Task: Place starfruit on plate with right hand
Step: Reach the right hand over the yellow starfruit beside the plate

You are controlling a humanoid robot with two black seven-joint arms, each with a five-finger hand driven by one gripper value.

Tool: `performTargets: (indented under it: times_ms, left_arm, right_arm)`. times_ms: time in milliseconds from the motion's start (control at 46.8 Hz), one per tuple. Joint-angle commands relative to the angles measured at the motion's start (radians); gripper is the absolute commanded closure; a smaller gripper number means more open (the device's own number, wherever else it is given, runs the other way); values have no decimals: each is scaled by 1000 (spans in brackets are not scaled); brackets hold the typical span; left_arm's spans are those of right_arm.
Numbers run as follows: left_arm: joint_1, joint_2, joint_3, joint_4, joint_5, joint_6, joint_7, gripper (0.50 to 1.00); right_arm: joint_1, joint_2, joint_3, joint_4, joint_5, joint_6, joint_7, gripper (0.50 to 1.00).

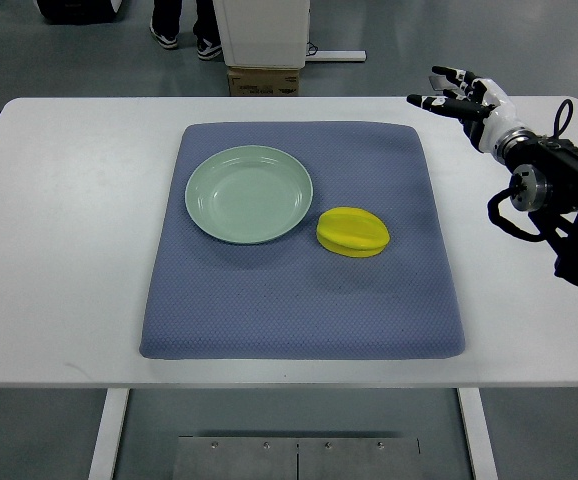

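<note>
Yellow starfruit (pixel 353 232) lies on the blue mat (pixel 299 300) right of centre, just beside the pale green plate (pixel 249 194) and not touching it. Over the table's (pixel 69 250) far right corner hovers the right hand (pixel 461 97), fingers spread, holding nothing

**Inspector:** What sort of premises?

**Assistant:** A robotics lab or test floor. A plain white rectangular table (pixel 69 250) stands on grey polished concrete floor (pixel 29 430). Behind it are a white equipment cabinet (pixel 262 30) and a brown cardboard box (pixel 264 81).

**Inspector:** Occupancy?

**Assistant:** One person's legs and shoes (pixel 184 35) beside the cabinet.
</note>
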Motion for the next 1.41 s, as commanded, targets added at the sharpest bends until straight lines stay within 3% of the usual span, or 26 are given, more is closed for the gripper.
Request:
performTargets:
  times_ms: [0,940,1388]
  left_arm:
    - [0,0,0,0,0,-1,0,500]
    - [0,0,0,0,0,0,0,500]
    - [0,0,0,0,0,0,0,500]
  right_arm:
    - [1,-2,-1,3,-5,23,2,500]
    - [90,3,-283,232,-407,201,91,500]
    - [117,-23,-358,264,-565,272,186,500]
